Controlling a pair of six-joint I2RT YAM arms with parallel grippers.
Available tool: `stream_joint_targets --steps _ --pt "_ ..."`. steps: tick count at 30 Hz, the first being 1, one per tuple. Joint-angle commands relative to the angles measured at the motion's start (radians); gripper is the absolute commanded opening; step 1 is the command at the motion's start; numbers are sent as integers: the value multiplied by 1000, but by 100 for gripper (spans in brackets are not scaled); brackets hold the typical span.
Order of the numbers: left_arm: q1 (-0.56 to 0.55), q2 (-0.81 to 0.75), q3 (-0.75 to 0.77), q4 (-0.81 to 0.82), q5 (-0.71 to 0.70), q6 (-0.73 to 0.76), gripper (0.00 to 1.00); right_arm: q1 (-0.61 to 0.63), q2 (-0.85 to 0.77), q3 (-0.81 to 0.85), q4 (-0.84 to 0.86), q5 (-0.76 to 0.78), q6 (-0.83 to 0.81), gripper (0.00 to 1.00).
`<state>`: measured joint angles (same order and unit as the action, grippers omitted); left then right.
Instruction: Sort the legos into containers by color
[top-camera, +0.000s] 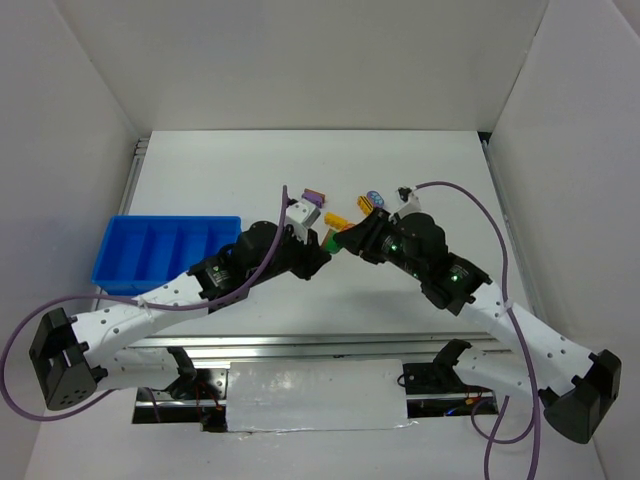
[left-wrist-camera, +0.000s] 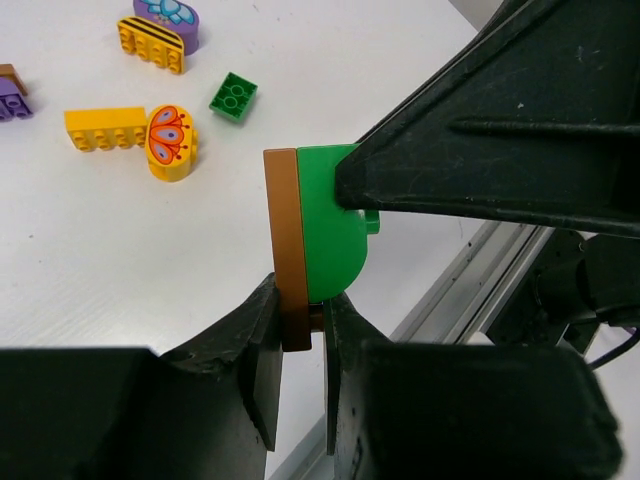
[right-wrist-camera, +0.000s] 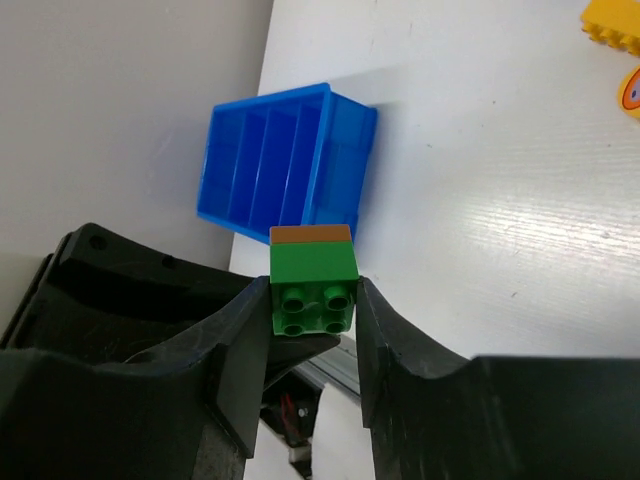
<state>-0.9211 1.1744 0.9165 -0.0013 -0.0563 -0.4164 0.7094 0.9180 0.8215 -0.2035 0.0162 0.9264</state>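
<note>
A two-coloured lego hangs above the table between both grippers: a green brick (right-wrist-camera: 313, 280) stuck to a thin brown plate (left-wrist-camera: 285, 230). My left gripper (left-wrist-camera: 300, 310) is shut on the plate's lower end. From the other side, my right gripper (right-wrist-camera: 313, 300) is closing both fingers on the green brick's sides. In the top view the two grippers meet at this lego (top-camera: 329, 241) near the table's middle. The blue tray (top-camera: 170, 218) with its narrow containers sits at the left, with nothing showing inside them. It also shows in the right wrist view as the tray (right-wrist-camera: 345, 170).
Loose legos lie beyond the grippers: a long yellow brick (left-wrist-camera: 105, 128), a yellow rounded piece with an orange butterfly (left-wrist-camera: 172, 142), a small green brick (left-wrist-camera: 233, 97), a yellow and purple pair (left-wrist-camera: 160, 30) and a purple piece (top-camera: 313, 197). The table's near edge runs well below the grippers.
</note>
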Motion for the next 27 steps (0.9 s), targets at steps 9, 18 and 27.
stream_joint_targets --steps 9,18,27 --pt "-13 7 41 26 -23 31 0 32 42 56 49 27 2 56" --pt "-13 13 44 12 -60 22 0 33 45 67 33 42 6 0" --pt "-13 -4 32 -28 -212 11 0 33 27 122 -63 47 -90 0"
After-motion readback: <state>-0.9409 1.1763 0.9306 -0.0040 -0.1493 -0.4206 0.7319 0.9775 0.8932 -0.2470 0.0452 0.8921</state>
